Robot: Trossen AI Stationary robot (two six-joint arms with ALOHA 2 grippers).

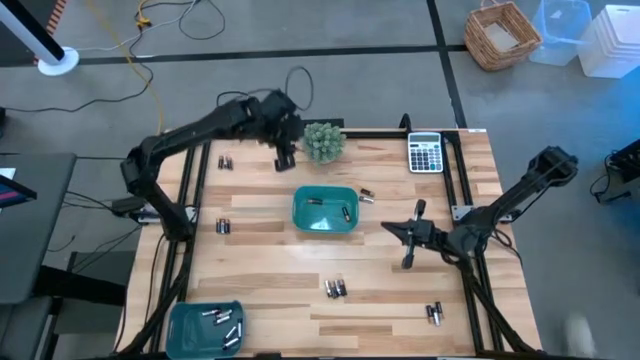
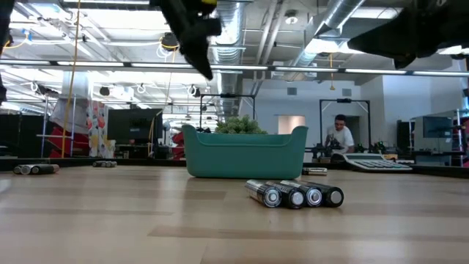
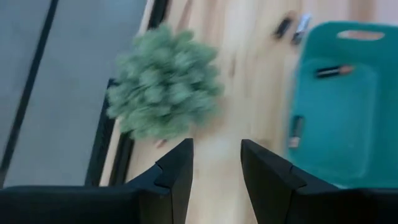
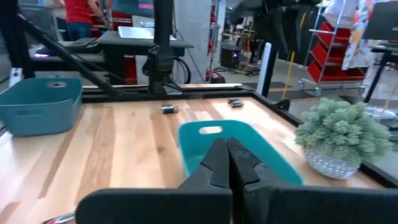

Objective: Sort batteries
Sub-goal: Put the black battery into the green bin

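Small dark batteries lie scattered on the wooden table: a group (image 1: 335, 288) near the front, also in the low view (image 2: 293, 195), others at the left (image 1: 222, 227), far left (image 1: 225, 162), front right (image 1: 434, 313) and beside the middle tray (image 1: 367, 196). The teal middle tray (image 1: 300, 222) holds two batteries (image 3: 333, 71). A second teal tray (image 1: 180, 322) at the front left corner holds several. My left gripper (image 1: 285, 155) (image 3: 216, 152) hovers open and empty near the far edge, beside the green plant. My right gripper (image 1: 405, 238) (image 4: 227, 152) is shut, empty, right of the middle tray.
A small green plant (image 1: 323, 140) in a pot stands at the far edge, next to my left gripper. A grey calculator (image 1: 425, 152) lies at the far right. A black frame (image 1: 462, 180) borders the table. Bare wood lies between the trays.
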